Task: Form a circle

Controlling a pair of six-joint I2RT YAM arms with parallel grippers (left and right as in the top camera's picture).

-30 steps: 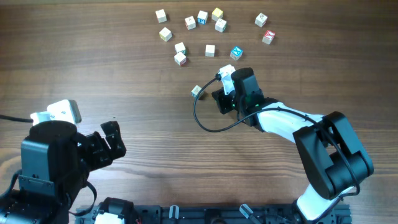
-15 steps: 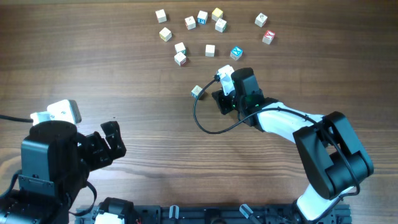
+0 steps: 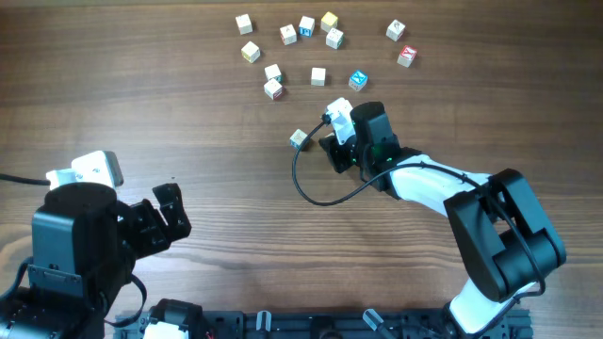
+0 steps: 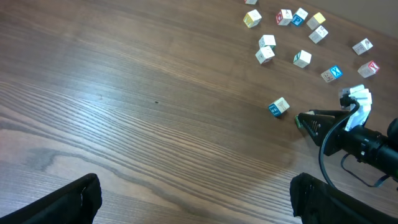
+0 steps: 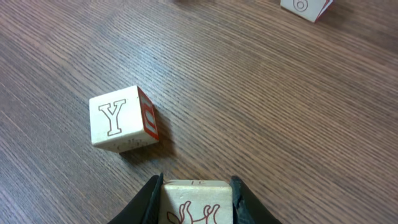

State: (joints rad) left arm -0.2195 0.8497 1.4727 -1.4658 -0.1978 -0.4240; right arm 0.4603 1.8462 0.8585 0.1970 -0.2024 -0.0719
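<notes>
One Y-cube lies on the counter; right jaws clamp a red-figured cube; left jaws stand wide.

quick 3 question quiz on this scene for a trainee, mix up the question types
1. True or false: the left pincer stands open with nothing between its fingers.
2. In the right wrist view, which letter shows on the loose cube lying on the table ahead of the right pincer? A) Y B) K C) M
3. Fill in: the right pincer is shut on a small wooden ____.

Key: 1 true. 2 A. 3 cube, the held cube sitting between its fingers.
</notes>
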